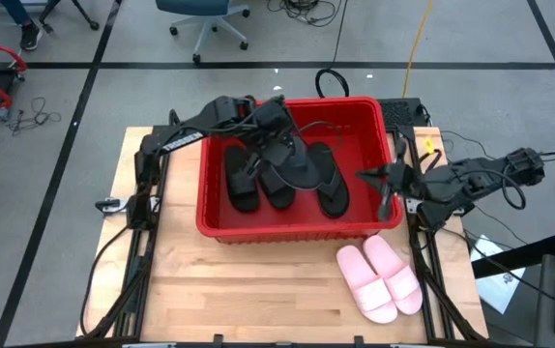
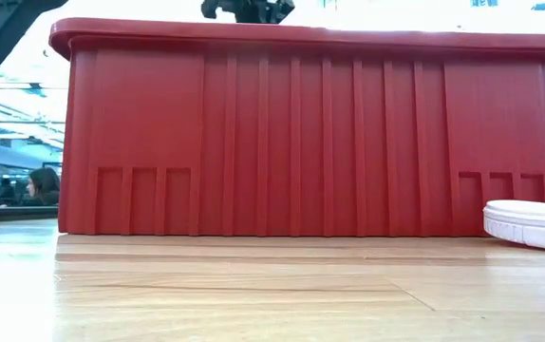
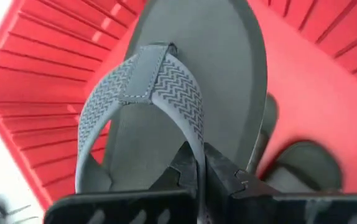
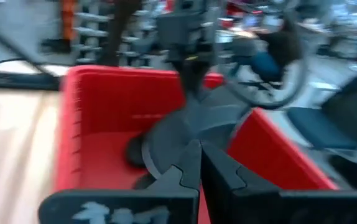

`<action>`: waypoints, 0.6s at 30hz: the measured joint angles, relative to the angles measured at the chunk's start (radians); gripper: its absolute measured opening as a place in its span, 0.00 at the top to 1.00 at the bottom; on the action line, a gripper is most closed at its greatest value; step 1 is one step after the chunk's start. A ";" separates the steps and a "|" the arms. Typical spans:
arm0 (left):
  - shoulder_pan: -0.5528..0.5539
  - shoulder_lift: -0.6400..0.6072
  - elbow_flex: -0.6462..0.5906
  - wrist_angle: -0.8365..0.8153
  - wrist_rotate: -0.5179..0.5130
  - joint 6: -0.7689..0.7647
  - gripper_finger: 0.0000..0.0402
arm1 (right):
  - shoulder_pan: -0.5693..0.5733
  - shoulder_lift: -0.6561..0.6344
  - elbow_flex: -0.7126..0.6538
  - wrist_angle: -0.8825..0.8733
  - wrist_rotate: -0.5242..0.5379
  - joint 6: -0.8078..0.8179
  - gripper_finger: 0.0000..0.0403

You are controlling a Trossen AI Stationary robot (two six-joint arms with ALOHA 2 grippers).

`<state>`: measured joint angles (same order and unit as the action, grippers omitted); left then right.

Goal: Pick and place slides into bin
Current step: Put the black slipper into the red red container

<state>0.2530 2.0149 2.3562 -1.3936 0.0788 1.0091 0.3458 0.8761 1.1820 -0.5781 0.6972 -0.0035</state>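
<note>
High view: pink slides (image 1: 381, 277) lie side by side on the table (image 1: 239, 290), just outside the bin's (image 1: 292, 232) front right corner, toes pointing away from it; right gripper (image 1: 386, 180), jaws together and empty, is nearer; left gripper (image 3: 198, 163) pinches a flip-flop (image 3: 185, 74) strap over the bin

Seen straight down from overhead, level from tabletop height and close behind each claw, every view shares the red bin (image 1: 221, 230).
</note>
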 joint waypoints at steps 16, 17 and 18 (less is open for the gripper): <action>0.009 0.199 -0.001 0.022 -0.001 0.154 1.00 | -0.111 0.005 0.000 0.028 0.032 0.000 1.00; 0.008 0.210 -0.001 0.021 -0.001 0.161 1.00 | -0.111 0.005 0.000 0.028 0.032 0.000 1.00; 0.006 0.223 0.000 0.020 -0.002 0.165 1.00 | -0.111 0.005 0.000 0.028 0.031 0.000 1.00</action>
<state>0.2592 2.2377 2.3558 -1.3731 0.0768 1.1739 0.2352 0.8814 1.1820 -0.5503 0.7287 -0.0040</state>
